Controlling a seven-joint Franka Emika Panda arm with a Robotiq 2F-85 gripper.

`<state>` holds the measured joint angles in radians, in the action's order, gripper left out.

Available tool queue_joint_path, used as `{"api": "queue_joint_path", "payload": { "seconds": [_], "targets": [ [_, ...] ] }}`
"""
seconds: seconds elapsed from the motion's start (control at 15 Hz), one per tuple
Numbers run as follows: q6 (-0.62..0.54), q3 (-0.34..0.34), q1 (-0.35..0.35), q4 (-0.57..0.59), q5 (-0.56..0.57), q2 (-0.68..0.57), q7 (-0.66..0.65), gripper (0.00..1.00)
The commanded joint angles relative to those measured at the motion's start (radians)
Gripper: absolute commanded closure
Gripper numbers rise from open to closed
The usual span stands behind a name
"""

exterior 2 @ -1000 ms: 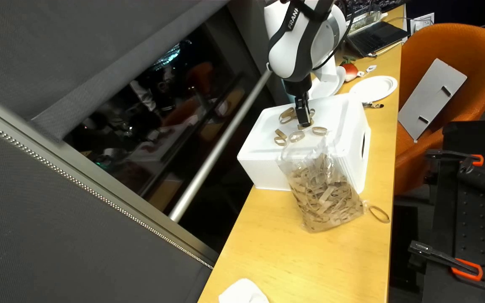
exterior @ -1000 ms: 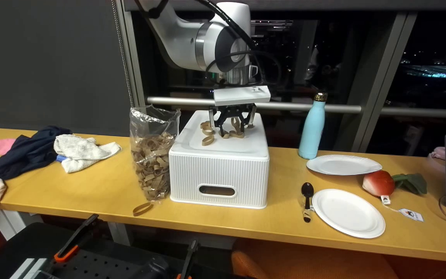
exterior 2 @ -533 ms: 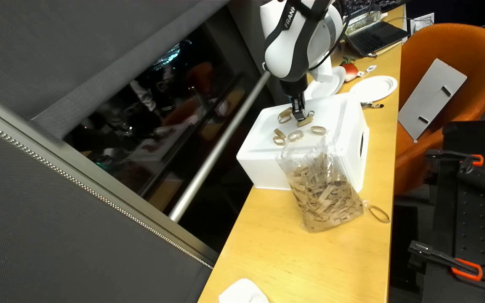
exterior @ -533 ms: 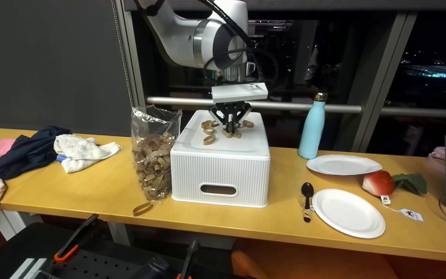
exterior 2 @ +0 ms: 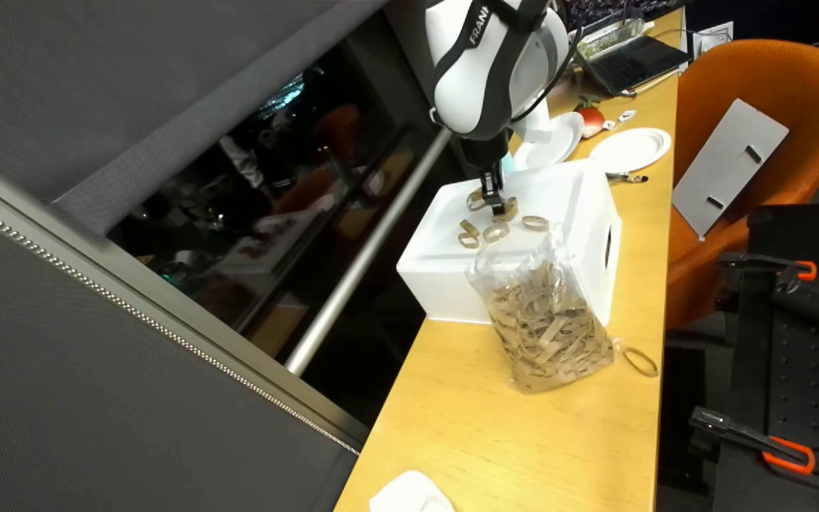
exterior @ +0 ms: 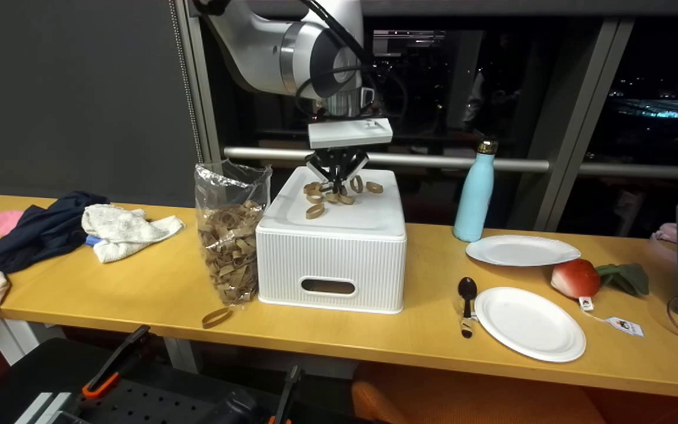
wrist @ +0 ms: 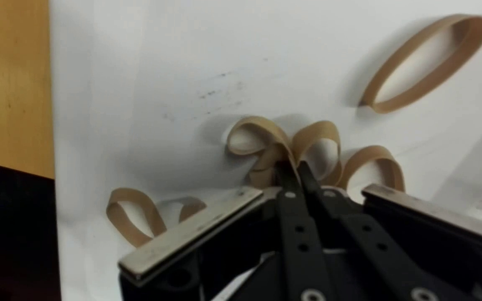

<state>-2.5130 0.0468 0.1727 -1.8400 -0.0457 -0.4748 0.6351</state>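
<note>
Tan flat loop point(wrist: 278, 133) pinched in end effector point(wrist: 295, 170); ribbed box point(exterior: 332, 259) beneath.

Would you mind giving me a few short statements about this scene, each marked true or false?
1. The gripper is shut on a tan band. True.
2. The gripper is above a plate. False: it is above the white box.
3. A light-blue bottle stands upright on the table. True.
4. A clear bag stands beside the white box. True.
5. All bands outside the clear bag lie on the white box. False: a loose band lies on the table.
</note>
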Motion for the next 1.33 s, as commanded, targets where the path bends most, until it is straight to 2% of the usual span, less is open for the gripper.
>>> {"api": "queue_joint_path", "payload": {
  "seconds": [0.0,0.33,0.6,0.73,1.27],
  "targets": [
    [0.053,0.015,-0.012,-0.054,0.003,0.101,-0.043,0.99],
    [0.151,0.042,-0.039,-0.126,-0.042,0.254,-0.061,0.99],
    [0.255,0.044,-0.090,-0.176,-0.060,0.388,-0.073,0.99],
    [0.293,0.037,-0.114,-0.175,-0.071,0.416,-0.067,0.99],
    [0.308,0.036,-0.144,-0.113,-0.139,0.303,-0.024,0.99]
  ]
}}
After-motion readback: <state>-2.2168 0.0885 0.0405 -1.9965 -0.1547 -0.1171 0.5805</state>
